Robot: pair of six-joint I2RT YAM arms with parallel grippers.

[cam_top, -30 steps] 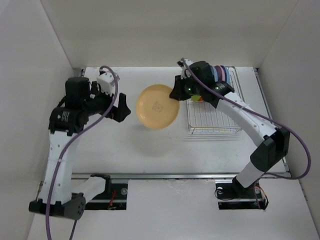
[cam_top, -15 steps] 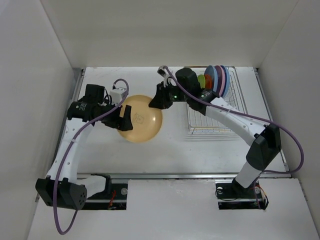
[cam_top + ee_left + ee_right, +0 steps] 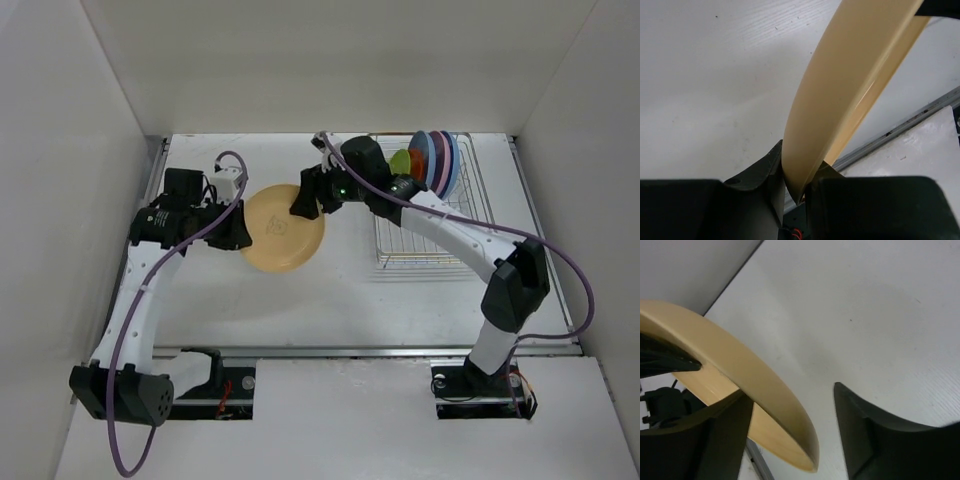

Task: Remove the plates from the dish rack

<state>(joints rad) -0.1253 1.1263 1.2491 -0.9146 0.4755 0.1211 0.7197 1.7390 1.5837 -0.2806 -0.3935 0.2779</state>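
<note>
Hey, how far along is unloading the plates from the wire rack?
Done: the pale yellow round plate is out of the silver wire dish rack. In hand: the left gripper is clamped on its rim; the right gripper stands open around it. Left: setting it down, then the green, orange, pink and blue plates standing in the rack.
</note>
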